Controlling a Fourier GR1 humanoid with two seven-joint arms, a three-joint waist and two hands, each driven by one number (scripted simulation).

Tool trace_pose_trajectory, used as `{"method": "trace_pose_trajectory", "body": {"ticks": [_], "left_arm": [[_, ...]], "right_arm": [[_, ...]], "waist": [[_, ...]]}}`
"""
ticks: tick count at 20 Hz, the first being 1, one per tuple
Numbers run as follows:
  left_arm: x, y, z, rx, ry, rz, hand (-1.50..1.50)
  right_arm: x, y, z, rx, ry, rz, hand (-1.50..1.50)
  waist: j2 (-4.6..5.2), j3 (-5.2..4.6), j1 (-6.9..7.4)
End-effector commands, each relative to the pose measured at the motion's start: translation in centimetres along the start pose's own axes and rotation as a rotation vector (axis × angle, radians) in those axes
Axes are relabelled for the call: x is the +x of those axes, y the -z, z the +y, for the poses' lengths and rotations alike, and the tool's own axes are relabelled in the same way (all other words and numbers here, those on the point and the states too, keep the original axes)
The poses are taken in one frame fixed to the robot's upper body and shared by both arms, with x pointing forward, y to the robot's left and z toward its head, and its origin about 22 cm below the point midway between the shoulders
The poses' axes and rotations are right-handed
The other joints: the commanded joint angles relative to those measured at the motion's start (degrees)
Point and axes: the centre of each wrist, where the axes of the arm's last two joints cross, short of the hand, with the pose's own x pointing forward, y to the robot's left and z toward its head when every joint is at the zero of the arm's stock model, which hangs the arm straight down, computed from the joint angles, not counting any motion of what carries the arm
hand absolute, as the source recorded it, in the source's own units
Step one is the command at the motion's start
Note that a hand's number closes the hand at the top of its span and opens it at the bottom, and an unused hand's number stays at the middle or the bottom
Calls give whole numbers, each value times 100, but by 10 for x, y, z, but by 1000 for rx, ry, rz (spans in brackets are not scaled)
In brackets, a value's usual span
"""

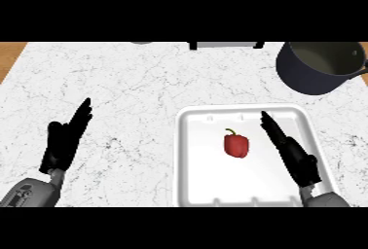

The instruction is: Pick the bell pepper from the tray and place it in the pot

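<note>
Right robot hand (pixel 293 151) hovers open just beside bell pepper (pixel 236 145).

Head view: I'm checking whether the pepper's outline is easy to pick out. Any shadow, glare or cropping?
Head view: the red bell pepper contrasts sharply with the white tray, no glare; the right hand overlaps the tray, not the pepper; the pot is cropped at the right edge.

A white marble tabletop (pixel 129 82) veined with fine grey and black lines fills nearly the whole view. At its far left corner a strip of brown wooden surface (pixel 10 56) shows. A dark rectangular fixture (pixel 226 45) sits at the far edge.
</note>
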Motion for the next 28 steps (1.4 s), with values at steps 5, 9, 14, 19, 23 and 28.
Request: {"method": "trace_pose_trajectory", "body": {"ticks": [5, 9, 14, 19, 23, 28], "left_arm": [[76, 19, -8, 62, -150, -342, 0], [88, 18, -15, 41, -249, -391, 0], [92, 24, -9, 71, -278, -401, 0], [92, 8, -4, 76, -281, -397, 0], [97, 13, 7, 97, -256, -419, 0], [85, 10, 4, 85, -273, -401, 0]], "right_arm": [[130, 57, -40, 388, -72, -408, 150], [173, 57, -128, 65, -556, -452, -150], [170, 52, -149, 389, -619, -634, -150], [180, 48, -132, 467, -791, -639, -150], [199, 52, -119, 551, -1005, -502, -150], [212, 52, -69, 615, -1147, -430, -150]], "waist": [[-132, -172, 332], [-48, -164, 264], [-41, -156, 123], [-108, -165, 58], [-111, -172, 86], [-114, -175, 67]]}}
